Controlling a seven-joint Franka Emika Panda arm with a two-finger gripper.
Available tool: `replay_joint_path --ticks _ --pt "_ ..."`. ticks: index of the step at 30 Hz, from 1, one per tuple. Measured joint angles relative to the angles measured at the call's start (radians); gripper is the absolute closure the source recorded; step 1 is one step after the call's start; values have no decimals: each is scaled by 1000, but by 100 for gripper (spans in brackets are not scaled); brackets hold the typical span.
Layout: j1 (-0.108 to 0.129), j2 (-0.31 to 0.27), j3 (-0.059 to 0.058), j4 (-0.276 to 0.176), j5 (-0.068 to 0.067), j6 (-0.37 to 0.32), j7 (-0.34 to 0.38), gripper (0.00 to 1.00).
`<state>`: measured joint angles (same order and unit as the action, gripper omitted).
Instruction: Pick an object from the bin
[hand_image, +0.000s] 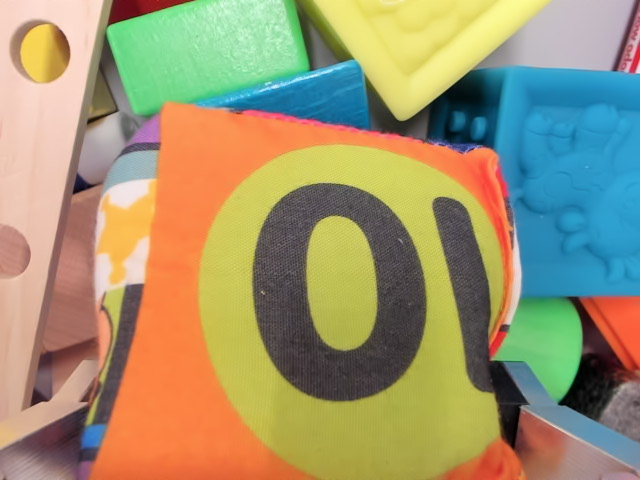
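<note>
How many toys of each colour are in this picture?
Counting the clearly visible toys, by main colour:
Orange: 1, the fabric cube
Green: 2, the green block and green ball
Blue: 2, the embossed blue block and plain blue block
Yellow: 1, the yellow block
Wood: 1, the wooden board with holes
Total: 7

Two metal fingers (560, 435) of the hand (300, 440) show at the wrist view's bottom corners, spread wide apart.

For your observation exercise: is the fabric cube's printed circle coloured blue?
No. The orange fabric cube carries a yellow-green circle with dark lettering; the blue things are moulded blocks behind it.
</note>
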<state>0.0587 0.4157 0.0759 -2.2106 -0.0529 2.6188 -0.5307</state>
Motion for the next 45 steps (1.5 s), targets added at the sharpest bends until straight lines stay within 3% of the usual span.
replay_joint_path --ticks 13,26,45 --pt "-2 -62 3 -4 6 -57 -4 100" --pt "-2 -158 6 -3 22 -152 -12 100" --pt "-2 -293 6 44 39 -331 -24 100"
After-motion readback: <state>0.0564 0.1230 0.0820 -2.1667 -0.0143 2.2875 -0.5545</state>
